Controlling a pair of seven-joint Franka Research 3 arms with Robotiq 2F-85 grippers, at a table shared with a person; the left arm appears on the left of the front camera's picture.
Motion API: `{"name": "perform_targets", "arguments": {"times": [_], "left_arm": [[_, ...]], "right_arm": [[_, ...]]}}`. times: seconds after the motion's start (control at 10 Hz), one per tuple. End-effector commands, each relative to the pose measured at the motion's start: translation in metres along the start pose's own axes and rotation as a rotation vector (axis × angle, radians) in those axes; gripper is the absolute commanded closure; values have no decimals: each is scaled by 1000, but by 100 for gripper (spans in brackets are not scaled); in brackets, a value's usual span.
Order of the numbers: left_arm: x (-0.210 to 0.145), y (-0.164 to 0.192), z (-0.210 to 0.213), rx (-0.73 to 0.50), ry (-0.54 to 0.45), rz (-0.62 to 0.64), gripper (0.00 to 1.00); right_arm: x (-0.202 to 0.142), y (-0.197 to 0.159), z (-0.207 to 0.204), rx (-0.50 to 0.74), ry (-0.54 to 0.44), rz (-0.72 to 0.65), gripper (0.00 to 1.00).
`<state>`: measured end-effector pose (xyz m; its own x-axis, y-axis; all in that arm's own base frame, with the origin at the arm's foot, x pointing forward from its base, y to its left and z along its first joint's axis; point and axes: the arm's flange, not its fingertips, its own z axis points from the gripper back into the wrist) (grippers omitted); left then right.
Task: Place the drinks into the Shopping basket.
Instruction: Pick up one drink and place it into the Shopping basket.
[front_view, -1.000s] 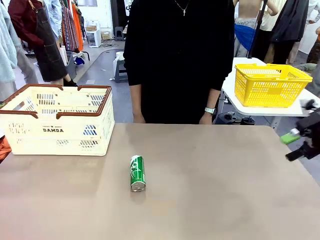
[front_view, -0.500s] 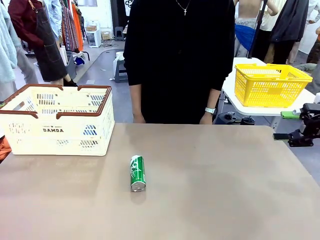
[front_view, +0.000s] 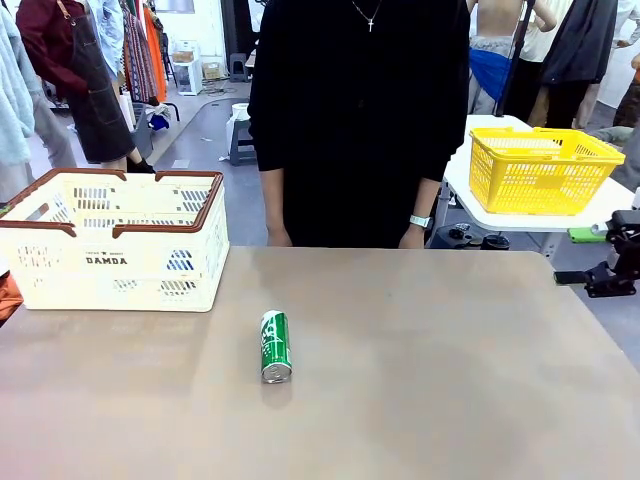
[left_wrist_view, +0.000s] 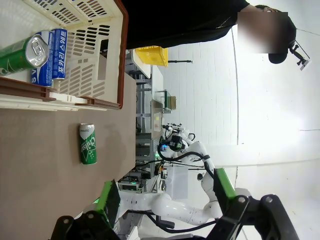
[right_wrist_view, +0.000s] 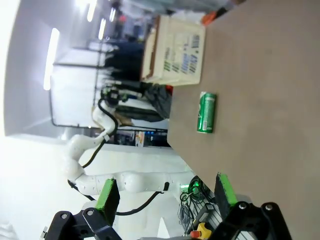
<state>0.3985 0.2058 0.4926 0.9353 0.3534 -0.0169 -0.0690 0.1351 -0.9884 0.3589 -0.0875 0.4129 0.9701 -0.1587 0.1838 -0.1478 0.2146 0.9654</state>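
One green drink can (front_view: 276, 346) lies on its side on the brown table, near the middle. It also shows in the left wrist view (left_wrist_view: 87, 144) and in the right wrist view (right_wrist_view: 207, 112). The cream Shopping basket (front_view: 110, 262) with a reddish-brown rim stands at the table's left. Inside the basket (left_wrist_view: 95, 45) lie a second green can (left_wrist_view: 22, 50) and two blue drinks (left_wrist_view: 52, 55). My right gripper (front_view: 585, 258) hangs open at the table's right edge, far from the can. Both the left gripper (left_wrist_view: 167, 200) and the right gripper (right_wrist_view: 166, 192) show spread, bare fingers.
A person in black (front_view: 350, 120) stands at the far edge, hands low by the table. A yellow mesh basket (front_view: 540, 168) sits on a white side table at back right. Bare table top (front_view: 430, 390) lies between the can and my right gripper.
My right gripper has risen a little and turned at the table's right edge. The can, the basket and the person have stayed put.
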Motion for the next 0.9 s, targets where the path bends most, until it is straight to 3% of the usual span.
{"name": "perform_targets", "arguments": {"times": [0.0, 0.1, 0.2, 0.3, 0.5, 0.8], "left_arm": [[-3, -1, 1, 0, 7, -6, 0], [0, 0, 0, 0, 0, 0, 0], [-10, -32, -22, 260, -205, 44, 0], [-26, -66, -72, 360, -116, -29, 0], [-68, -100, -191, 705, 48, -244, 0], [-133, -89, -319, 974, 125, -440, 0]], "right_arm": [[1, 4, 3, -5, 17, 7, 0], [1, 4, 3, -5, 17, 7, 0], [1, 4, 3, -5, 17, 7, 0], [1, 4, 3, -5, 17, 7, 0], [1, 4, 3, -5, 17, 7, 0], [1, 4, 3, -5, 17, 7, 0]]}}
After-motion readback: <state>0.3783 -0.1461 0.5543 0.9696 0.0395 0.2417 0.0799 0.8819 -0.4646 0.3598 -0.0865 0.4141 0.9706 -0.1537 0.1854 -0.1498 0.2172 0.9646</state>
